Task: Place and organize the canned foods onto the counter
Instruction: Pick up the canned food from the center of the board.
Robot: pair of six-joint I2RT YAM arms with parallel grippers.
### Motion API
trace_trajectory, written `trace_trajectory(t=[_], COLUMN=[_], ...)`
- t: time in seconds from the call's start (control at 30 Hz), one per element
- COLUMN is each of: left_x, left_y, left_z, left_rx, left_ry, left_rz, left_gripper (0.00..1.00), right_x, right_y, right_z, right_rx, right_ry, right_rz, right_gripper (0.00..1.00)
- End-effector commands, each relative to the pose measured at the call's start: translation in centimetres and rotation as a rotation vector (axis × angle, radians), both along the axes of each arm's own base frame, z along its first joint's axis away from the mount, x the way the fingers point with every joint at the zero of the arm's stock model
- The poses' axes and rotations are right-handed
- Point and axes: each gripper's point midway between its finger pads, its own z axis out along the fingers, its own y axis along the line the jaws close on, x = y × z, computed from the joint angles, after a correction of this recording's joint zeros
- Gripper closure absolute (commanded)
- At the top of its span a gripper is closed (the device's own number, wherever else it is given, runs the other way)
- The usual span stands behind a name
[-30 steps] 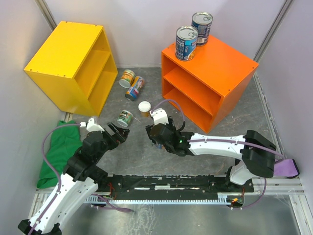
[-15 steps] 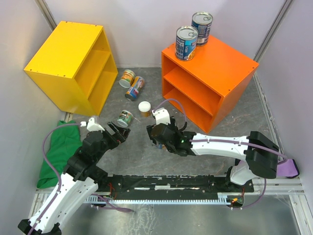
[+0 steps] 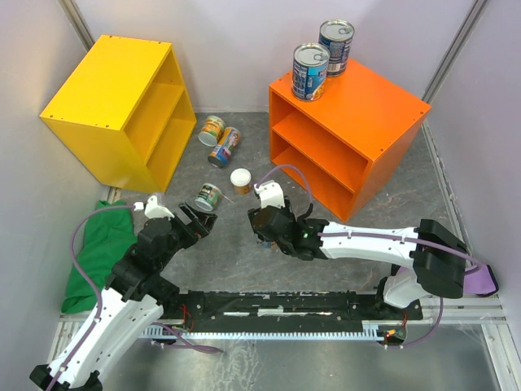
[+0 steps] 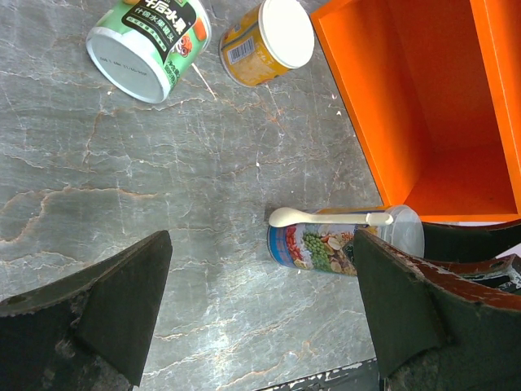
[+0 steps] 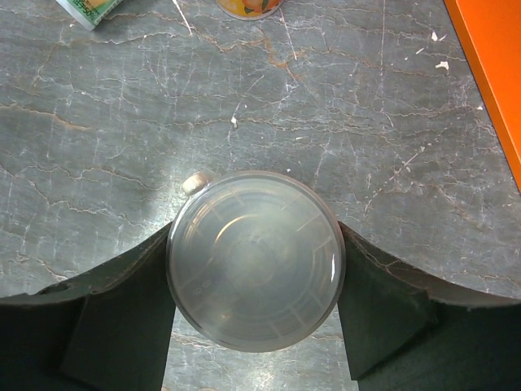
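Far left of the counter (image 3: 366, 106), a yellow cabinet (image 3: 106, 90) stands askew against the pale lilac wall (image 3: 244, 49), its open side turned toward the counter. Nearer the arms, a green cloth (image 3: 94, 252) lies crumpled at the foot of the wall. The floor (image 3: 220, 261) is a grey, stone-patterned sheet flecked with white scuffs.

The left gripper (image 3: 198, 221) hangs above the floor, well left of the counter, its fingers wide apart with nothing between them. Between the cabinet and the counter lie four loose cans. A yellow-green can (image 3: 212, 130) and a red-blue can (image 3: 225, 147) lie on their sides, close together. A white-lidded can (image 3: 241, 180) stands upright just left of the counter's near corner. A green can (image 3: 207, 196) lies tipped beside it.

Just off that same corner, the right gripper (image 5: 254, 244) has its fingers pressed against both sides of a clear-lidded can (image 4: 326, 248), which stands on the floor.

On the counter's top, at its far left corner, two blue tins (image 3: 310, 72) (image 3: 335, 46) stand upright and close together. Right of the counter, a metal strut (image 3: 452, 49) climbs the wall.
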Motion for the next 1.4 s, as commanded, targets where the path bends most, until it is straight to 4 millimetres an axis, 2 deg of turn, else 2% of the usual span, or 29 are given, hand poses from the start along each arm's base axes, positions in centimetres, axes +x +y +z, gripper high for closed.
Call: trace_trajectory(t=[0.0,0.13,0.23,0.57,1.03,1.17,1.37], left_x=[0.4,0.4,0.5,0.6,0.7,0.5,0.3], left_y=[-0.3,-0.3,-0.3,-0.4,-0.6,-0.7,-0.6], left_z=[1.7,1.8,1.9,2.0,2.1,2.1,2.0], left_rx=[-0.018,-0.019,-0.025,-0.04,-0.048,-0.052,-0.06], left_ry=[-0.05,-0.052,-0.057,-0.061,-0.063,-0.061,-0.055], left_rz=[-0.014,-0.011,-0.008,-0.005,-0.011,-0.014,-0.013], left_gripper=[0.02,0.02,0.02,0.02,0.02,0.02,0.02], right_x=[0.0,0.2,0.5,1.0,2.3,2.6,3.2], right_y=[1.3,1.7,1.9,2.0,1.0,0.1,-1.9], right_z=[2.8,4.6,6.4,12.1,25.7,29.2,33.4], right_rx=[0.087,0.077,0.068,0.077,0.118,0.12,0.133], right_ry=[-0.021,-0.047,-0.075,-0.122,-0.267,-0.319,-0.396], right_rz=[0.018,0.034,0.038,0.035,0.01,-0.007,-0.059], right_gripper=[0.47,0.6,0.66,0.73,0.75,0.76,0.76])
